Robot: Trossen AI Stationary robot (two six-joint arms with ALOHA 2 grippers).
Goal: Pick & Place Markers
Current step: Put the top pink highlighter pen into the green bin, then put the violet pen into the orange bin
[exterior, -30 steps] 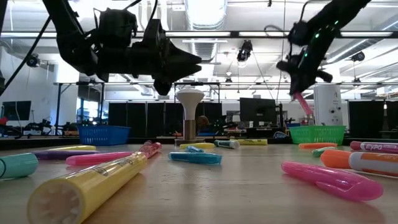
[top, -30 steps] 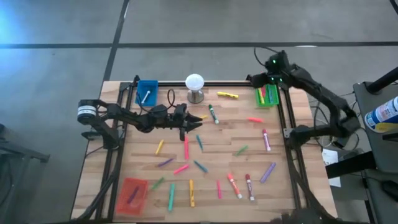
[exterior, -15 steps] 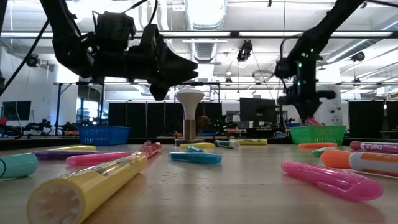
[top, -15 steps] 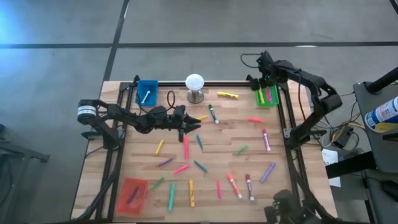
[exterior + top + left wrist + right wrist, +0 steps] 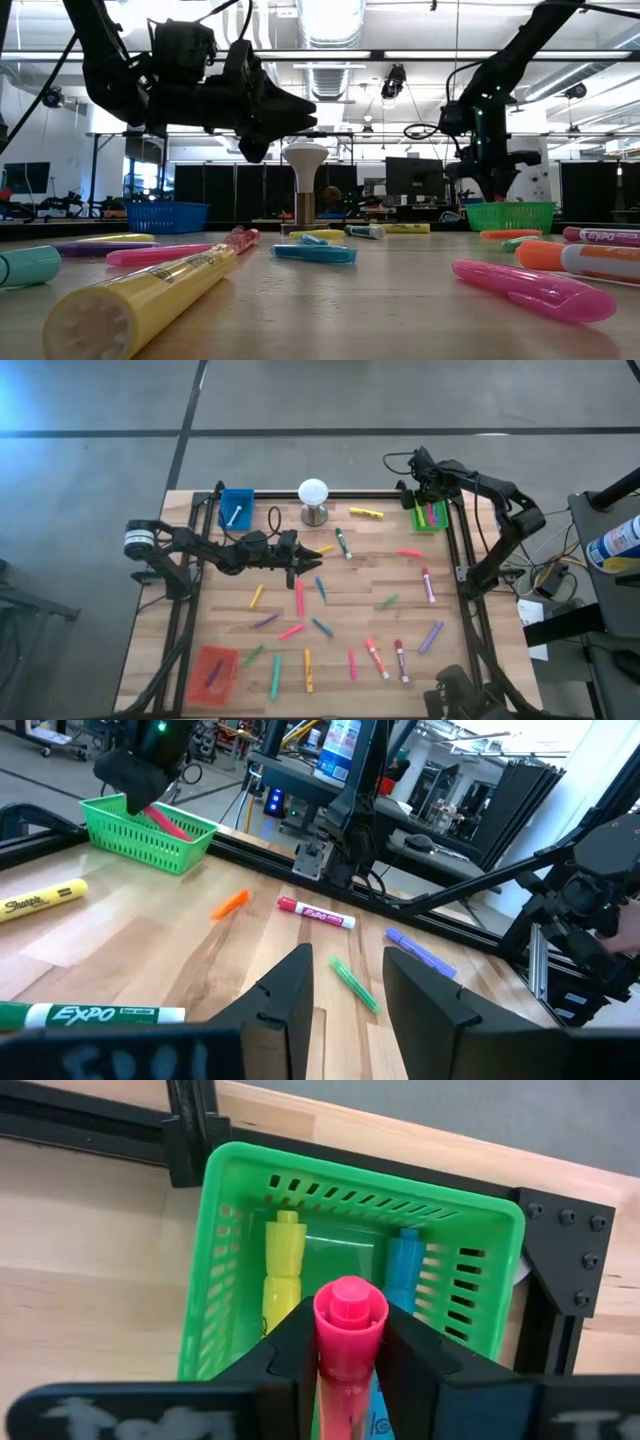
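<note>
The right gripper (image 5: 345, 1342) hangs directly over the green tray (image 5: 233, 1180) at the tabletop's far right corner, its jaws pinching a pink marker (image 5: 350, 1330) that points straight down into it. The left gripper (image 5: 345, 982), jaws spread, hovers mid-tabletop.

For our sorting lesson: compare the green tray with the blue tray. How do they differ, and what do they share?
The green tray sits at the table's far right corner, the blue tray at the far left. The green tray holds yellow and blue markers, with the right gripper over it; the blue tray shows one pale marker, no gripper near. Both are small rectangular trays.
</note>
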